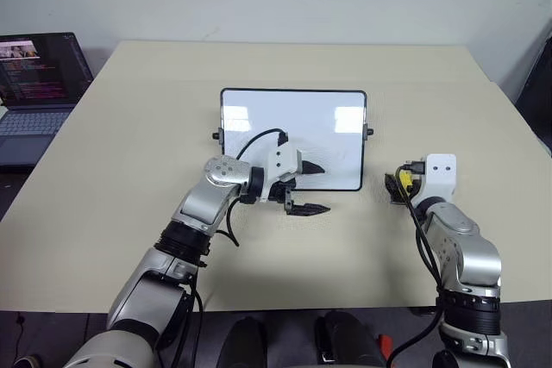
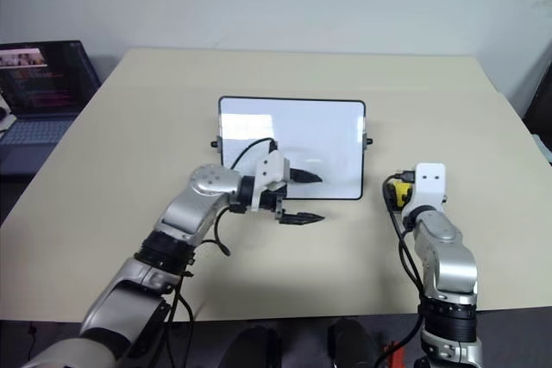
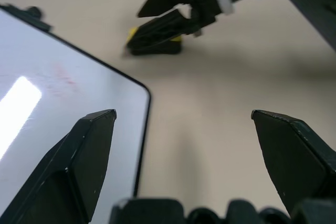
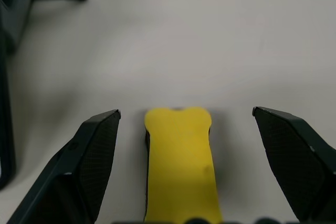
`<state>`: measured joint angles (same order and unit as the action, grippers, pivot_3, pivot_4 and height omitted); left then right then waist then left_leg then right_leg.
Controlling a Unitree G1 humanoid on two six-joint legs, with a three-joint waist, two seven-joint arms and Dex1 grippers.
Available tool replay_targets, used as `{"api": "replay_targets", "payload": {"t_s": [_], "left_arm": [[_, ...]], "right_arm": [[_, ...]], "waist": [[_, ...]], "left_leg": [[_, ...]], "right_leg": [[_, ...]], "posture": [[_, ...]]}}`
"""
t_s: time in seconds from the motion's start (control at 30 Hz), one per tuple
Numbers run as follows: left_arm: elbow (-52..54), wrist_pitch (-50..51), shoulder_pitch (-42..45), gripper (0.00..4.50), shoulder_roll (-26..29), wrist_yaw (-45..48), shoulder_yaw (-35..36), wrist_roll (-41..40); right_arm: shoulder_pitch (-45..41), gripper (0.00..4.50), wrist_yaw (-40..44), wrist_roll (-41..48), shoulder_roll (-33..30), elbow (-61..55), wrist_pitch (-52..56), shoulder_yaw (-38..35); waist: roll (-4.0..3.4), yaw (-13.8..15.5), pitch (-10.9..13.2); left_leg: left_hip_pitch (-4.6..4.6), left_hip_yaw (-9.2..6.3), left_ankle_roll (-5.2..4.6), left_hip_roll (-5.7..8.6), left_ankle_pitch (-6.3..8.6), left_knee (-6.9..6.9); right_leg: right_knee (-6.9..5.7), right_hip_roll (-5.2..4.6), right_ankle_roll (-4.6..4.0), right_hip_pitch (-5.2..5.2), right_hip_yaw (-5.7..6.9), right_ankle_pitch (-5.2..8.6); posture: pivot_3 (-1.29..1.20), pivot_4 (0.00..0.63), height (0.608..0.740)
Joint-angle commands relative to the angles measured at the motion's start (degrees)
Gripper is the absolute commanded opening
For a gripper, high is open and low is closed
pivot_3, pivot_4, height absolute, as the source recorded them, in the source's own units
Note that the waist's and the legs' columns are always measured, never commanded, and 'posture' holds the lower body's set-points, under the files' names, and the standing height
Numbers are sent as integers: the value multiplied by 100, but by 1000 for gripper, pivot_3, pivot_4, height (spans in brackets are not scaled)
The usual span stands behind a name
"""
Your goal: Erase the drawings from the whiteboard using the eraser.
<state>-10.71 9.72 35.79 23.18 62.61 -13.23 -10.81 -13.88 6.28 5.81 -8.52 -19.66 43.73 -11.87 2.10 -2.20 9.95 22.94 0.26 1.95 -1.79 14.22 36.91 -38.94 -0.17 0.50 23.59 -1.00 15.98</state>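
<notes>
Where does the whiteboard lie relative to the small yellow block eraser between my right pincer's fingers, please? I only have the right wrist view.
Observer: The rectangular, black-framed glossy white whiteboard lies flat on the beige table, to the robot's left of the eraser and apart from it.
Operator: Is it wiped clean?
Observer: No, faint red marker drawings show towards its near right corner.
Operator: And the left pincer?
Observer: The left pincer is open, over the board's near edge.

Left gripper (image 1: pixel 312 188) – jaws spread, pointing right, right gripper (image 4: pixel 184 145) – jaws spread, pointing forward
</notes>
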Motion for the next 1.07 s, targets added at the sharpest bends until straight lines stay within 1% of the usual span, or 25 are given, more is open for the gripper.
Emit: {"api": "replay_targets", "payload": {"t_s": [0.03,0.1,0.2,0.27,0.33,0.4,0.47,0.53,0.6,0.77,0.83,0.97,1.07], "left_arm": [[1141,554,-584,4500,280,-516,688,-383],[1979,1269,-1154,4500,238,-1186,1284,-772],[2988,1878,-2004,4500,-136,-2450,2104,-1009],[3420,1709,-2615,4500,-377,-3070,2373,-756],[3702,1610,-3068,4500,-631,-3628,2515,-558],[3805,1573,-3335,4500,-827,-4084,2697,-472],[3839,1420,-3774,4500,-1053,-4639,3078,-293],[3786,1344,-4134,4500,-1218,-4972,3356,-242],[3787,1302,-4243,4500,-1320,-5142,3269,-177],[3655,1135,-3969,4500,-1349,-5376,3010,-22],[3596,1090,-3844,4500,-1376,-5485,2923,38],[3614,982,-3963,4500,-1467,-5664,2752,200],[3606,937,-3953,4500,-1520,-5827,2715,273]], "right_arm": [[262,4454,100,31,-81,-968,-346,227],[625,4454,212,2,-130,-1456,-592,529],[1257,4454,340,80,-14,-1948,-1203,908],[1735,4454,351,98,108,-2108,-1593,1091],[2134,4454,417,178,185,-2160,-1865,1120],[2381,4454,444,194,250,-2127,-2192,1190],[2721,4454,345,130,402,-1848,-2779,1163],[2944,4454,324,104,494,-1483,-3297,1093],[2975,4454,449,203,415,-1161,-3615,883],[3069,4454,572,275,268,-725,-4067,679],[3180,4454,537,304,297,-888,-4082,728],[3484,4454,527,385,313,-1048,-4059,772],[3427,4454,532,462,239,-1029,-3944,689]], "waist": [[-1,-15,-1],[-2,-9,-1],[-1,39,-1],[0,47,-3],[2,58,-6],[3,72,-6],[8,71,-10],[17,63,-21],[19,60,-20],[27,145,-23],[25,159,-23],[23,168,-25],[23,156,-24]], "left_leg": [[0,-3,-1,-6,2,0],[0,-9,3,-19,4,-2],[1,-10,11,-27,9,5],[-5,-10,11,-23,9,9],[-18,-11,12,-13,10,7],[-26,-11,12,-3,10,10],[-27,-10,11,2,9,14],[-41,-8,11,0,8,13],[-51,-4,11,-3,8,11],[-48,-7,8,5,5,16],[-47,-4,9,4,5,15],[-45,0,11,3,8,8],[-44,-1,14,-2,10,6]], "right_leg": [[-1,0,1,0,1,1],[-1,-3,3,0,4,3],[1,-13,7,-2,8,6],[-1,-21,9,-10,9,7],[0,-34,13,-25,9,10],[-1,-45,15,-34,11,11],[0,-49,31,-35,10,19],[-1,-48,33,-44,8,20],[-2,-47,32,-50,5,21],[-3,-47,30,-51,8,20],[-3,-44,30,-50,5,20],[0,-45,27,-46,1,22],[0,-44,10,-42,3,14]], "posture": [[0,150,740],[0,150,740],[0,150,740],[0,150,740],[0,150,740],[0,150,740],[0,150,740],[0,150,740],[0,150,740],[0,150,740],[0,150,740],[0,150,740],[0,150,740]]}}
